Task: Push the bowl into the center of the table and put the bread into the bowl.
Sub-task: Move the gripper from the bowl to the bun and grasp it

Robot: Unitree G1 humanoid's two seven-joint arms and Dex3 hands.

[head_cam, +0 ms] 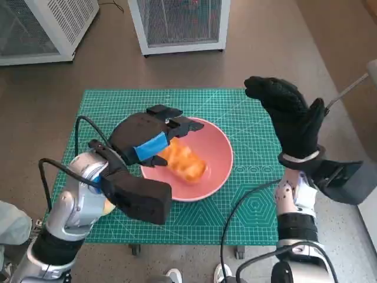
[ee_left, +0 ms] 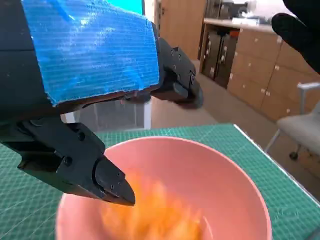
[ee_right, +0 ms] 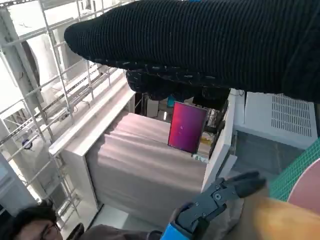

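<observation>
The pink bowl (head_cam: 218, 159) looks smooth, slightly glossy plastic. It sits on a matt green cutting mat (head_cam: 247, 118) with a printed grid. The right hand (head_cam: 291, 118) wears ribbed black knit; the left hand (head_cam: 150, 138) is matt black plastic under shiny blue tape (head_cam: 150, 146).

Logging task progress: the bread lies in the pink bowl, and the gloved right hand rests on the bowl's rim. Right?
Not quite. The bread is still falling into the pink bowl, and the head view shows the right hand raised clear of the rim, touching nothing.

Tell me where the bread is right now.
In the head view the bread is falling into the pink bowl near the mat's middle, just beside the left hand's fingers.
</observation>
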